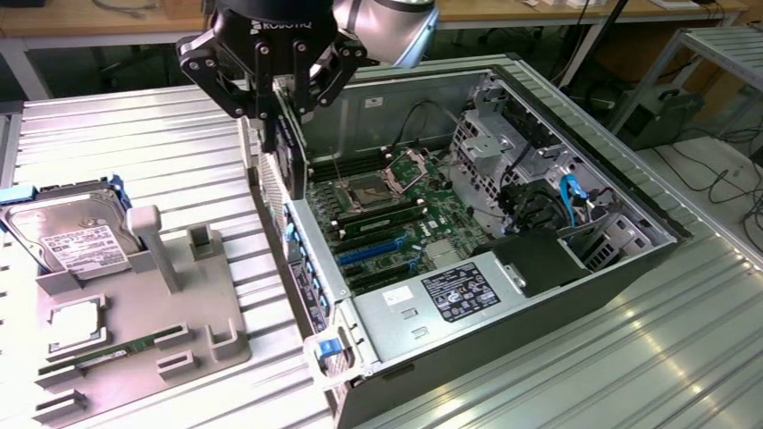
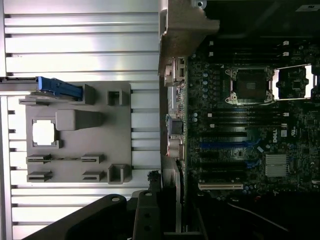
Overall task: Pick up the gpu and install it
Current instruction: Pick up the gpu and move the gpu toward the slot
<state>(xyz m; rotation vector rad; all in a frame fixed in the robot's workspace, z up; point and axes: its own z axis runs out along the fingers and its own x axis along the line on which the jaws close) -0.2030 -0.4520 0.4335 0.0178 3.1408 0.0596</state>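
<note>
Where a ribbed metal desk (image 1: 143, 134) carries everything, the items are listed below.

Computer case (image 1: 501, 349): black and silver tower lying on its side with the open side up, on the exterior view's right half of the desk.

Motherboard (image 1: 406, 214): green, flat on the floor of the case. It has an open processor socket (image 1: 357, 192) toward the far side and blue expansion slots (image 1: 370, 250) nearer.

Power supply (image 1: 448, 295): silvery box with a printed label, at the near end of the case.

Holder (image 1: 125, 326): grey moulded tray with upright posts, on the desk at the exterior view's left, well apart from the case.

Hard drive (image 1: 66, 237): silver with a white label, leaning in a blue-edged frame at the far end of the holder.

Gripper (image 1: 282, 112): black and two-fingered, above the far left corner of the case, with its fingers closed on the graphics card.

Graphics card (image 1: 284, 143): seen edge-on as a thin dark strip, hanging upright from the gripper over the case's left wall. It is above the motherboard and not seated in any slot. Whether its lower end touches the wall cannot be told.

Processor chip (image 1: 74, 322): silvery square, lying in a recess of the holder.

Memory stick (image 1: 120, 347): long narrow green strip, lying in the holder's near slots.
</note>
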